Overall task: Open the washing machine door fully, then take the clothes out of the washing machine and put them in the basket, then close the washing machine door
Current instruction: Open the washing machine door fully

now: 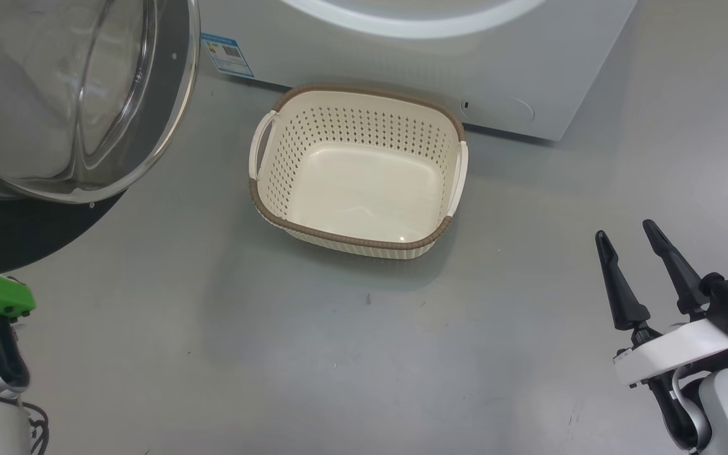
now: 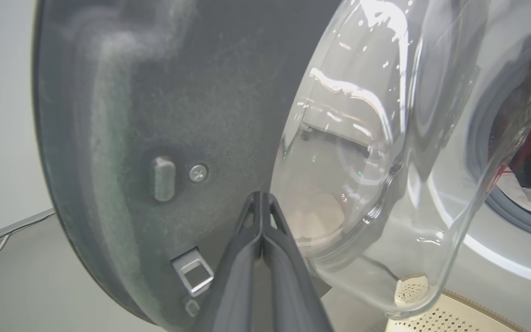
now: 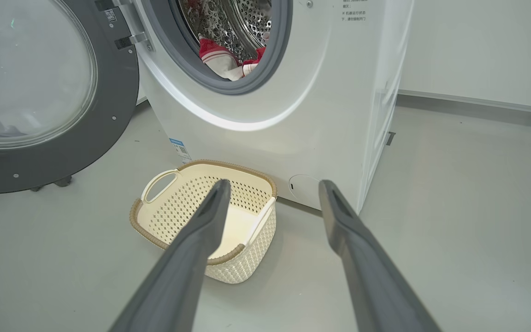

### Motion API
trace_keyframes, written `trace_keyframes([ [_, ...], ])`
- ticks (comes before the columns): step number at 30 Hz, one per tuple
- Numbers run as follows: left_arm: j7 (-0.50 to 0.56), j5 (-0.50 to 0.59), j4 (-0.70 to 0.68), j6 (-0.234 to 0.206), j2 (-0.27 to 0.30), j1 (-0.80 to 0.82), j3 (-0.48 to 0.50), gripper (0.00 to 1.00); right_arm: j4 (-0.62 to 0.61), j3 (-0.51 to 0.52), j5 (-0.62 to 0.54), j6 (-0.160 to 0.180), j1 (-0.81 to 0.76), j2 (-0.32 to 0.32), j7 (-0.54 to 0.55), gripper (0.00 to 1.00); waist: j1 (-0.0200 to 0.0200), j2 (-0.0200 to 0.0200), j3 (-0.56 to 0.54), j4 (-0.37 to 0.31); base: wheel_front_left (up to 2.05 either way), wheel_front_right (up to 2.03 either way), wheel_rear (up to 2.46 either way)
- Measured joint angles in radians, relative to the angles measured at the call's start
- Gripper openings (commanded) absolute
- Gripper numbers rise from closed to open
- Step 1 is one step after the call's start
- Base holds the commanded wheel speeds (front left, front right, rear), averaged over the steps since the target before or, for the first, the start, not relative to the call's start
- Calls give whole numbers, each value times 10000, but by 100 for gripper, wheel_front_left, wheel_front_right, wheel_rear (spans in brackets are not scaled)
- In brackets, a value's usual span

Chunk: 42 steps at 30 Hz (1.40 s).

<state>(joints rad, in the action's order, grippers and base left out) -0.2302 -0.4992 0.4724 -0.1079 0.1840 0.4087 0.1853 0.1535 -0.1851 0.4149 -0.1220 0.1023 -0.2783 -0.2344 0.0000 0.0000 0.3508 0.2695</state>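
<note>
Currently, the large round door (image 3: 85, 152), with a wide dark rim and a bulging clear glass bowl, is seen swung open beside the big white front-loading washing machine (image 3: 321, 115). Soft red and white clothes (image 3: 215, 57) are seen inside its drum mouth. A small cream perforated plastic basket (image 1: 263, 202) with a brown woven-look rim is set on the floor just before the machine. The left gripper (image 2: 262, 203) is pressed together at the door's inner rim; contact cannot be told. The right gripper (image 3: 274, 184) is spread wide, well apart from the machine.

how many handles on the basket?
2. One white handle on the left side of the cream perforated plastic basket, one white handle on its right side, by the head view. None looks hidden.
</note>
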Motion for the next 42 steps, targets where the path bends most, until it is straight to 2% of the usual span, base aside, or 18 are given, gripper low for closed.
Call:
trace_keyframes([
  [13, -61, 702, -343, 579, 13, -527, -1062, 0, 487, -115, 75, 0, 118, 328, -86, 100, 0, 0, -1076, -382, 0, 0, 0],
  [24, -100, 1055, -961, 1127, -385, -1318, -1979, 0, 744, -75, 132, 2, 110, 529, -88, 100, 0, 1, -2011, -1034, 0, 0, 0],
  [37, -104, 1035, -1578, 1308, -1064, -2186, -2405, 0, 748, -33, 127, 4, 0, 696, -100, 100, 0, 1, -2670, -2008, 0, 0, 0],
  [42, -176, 1045, -1804, 1308, -1072, -2451, -2543, 0, 736, 27, 127, 6, -118, 717, -102, 100, 0, 0, -2801, -2320, 0, 0, 0],
])
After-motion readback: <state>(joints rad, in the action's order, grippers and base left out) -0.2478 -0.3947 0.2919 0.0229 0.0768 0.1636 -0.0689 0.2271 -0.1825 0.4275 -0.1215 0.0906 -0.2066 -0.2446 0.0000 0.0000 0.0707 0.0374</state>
